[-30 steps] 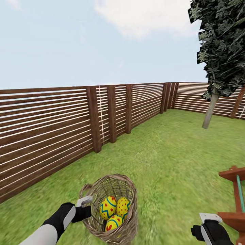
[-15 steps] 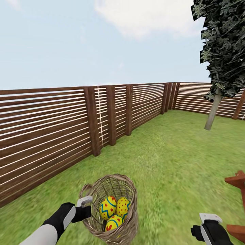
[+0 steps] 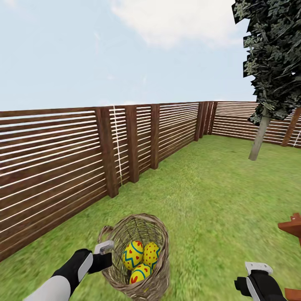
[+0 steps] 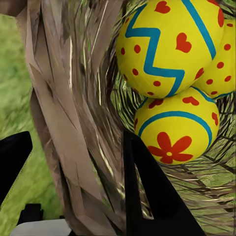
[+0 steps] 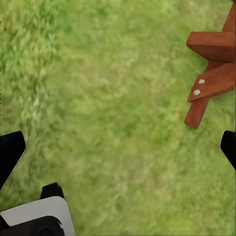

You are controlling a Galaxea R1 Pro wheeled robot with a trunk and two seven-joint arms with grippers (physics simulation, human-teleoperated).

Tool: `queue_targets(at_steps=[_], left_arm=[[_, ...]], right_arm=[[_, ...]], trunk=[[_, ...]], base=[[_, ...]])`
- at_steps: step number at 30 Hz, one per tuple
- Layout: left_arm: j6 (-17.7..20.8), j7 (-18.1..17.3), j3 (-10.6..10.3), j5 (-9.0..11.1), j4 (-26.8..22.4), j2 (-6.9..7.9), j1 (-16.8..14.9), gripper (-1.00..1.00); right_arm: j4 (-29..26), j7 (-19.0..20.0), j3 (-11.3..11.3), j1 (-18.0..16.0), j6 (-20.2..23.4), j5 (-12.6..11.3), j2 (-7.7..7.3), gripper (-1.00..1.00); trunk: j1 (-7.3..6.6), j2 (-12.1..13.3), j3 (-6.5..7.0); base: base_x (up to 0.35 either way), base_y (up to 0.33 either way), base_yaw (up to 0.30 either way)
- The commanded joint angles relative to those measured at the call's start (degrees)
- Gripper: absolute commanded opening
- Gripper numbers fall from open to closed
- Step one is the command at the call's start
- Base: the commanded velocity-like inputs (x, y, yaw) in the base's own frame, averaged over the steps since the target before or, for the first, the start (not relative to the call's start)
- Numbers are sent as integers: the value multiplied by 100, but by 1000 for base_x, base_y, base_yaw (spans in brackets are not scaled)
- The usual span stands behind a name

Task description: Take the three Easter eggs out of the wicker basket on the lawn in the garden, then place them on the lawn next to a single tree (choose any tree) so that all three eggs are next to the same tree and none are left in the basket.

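Note:
The wicker basket (image 3: 158,235) hangs low in the head view, just above the lawn (image 3: 209,196). Three yellow Easter eggs lie inside it: one with a blue zigzag (image 3: 133,254), one with red dots (image 3: 151,253) and one with a red flower (image 3: 140,273). My left gripper (image 3: 109,256) is shut on the basket's woven wall (image 4: 73,140), one finger outside and one inside, close to the eggs (image 4: 167,49). My right gripper (image 3: 257,271) hangs open over bare grass (image 5: 120,142). A tree (image 3: 261,134) with a pale trunk stands far ahead on the right.
A brown slatted fence (image 3: 62,159) runs along the left and across the back of the garden. A red-brown wooden frame (image 3: 292,228) stands at the right edge, close to my right gripper (image 5: 214,73). Open grass stretches between me and the tree.
The whole view has shifted, so the camera moved: fence posts slid left and the wooden frame dropped toward the right edge. Basket, eggs and both grippers keep their places in the picture.

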Motion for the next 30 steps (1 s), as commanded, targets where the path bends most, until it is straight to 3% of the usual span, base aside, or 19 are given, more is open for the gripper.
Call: queue_targets(at_steps=[1, 12, 20, 30], left_arm=[[41, -6, 38, 74, -8, -2, -2, -100], [41, -7, 43, 74, -4, -2, -2, -100], [41, -7, 37, 74, -4, -2, -2, -100], [41, -6, 37, 74, -4, -2, -2, -100]], right_arm=[[-4, -21, 2, -1, 23, -17, 0, 100], [-4, -21, 2, -1, 23, -17, 0, 100], [-4, -18, 2, -1, 23, -17, 0, 100], [-4, -15, 2, -2, 23, -17, 0, 100]], trunk=[[5, -4, -2], [5, -4, -2], [5, -4, -2], [5, -4, -2]], base=[[330, 0, -2], [330, 0, -4], [330, 0, -228], [330, 0, -49]])
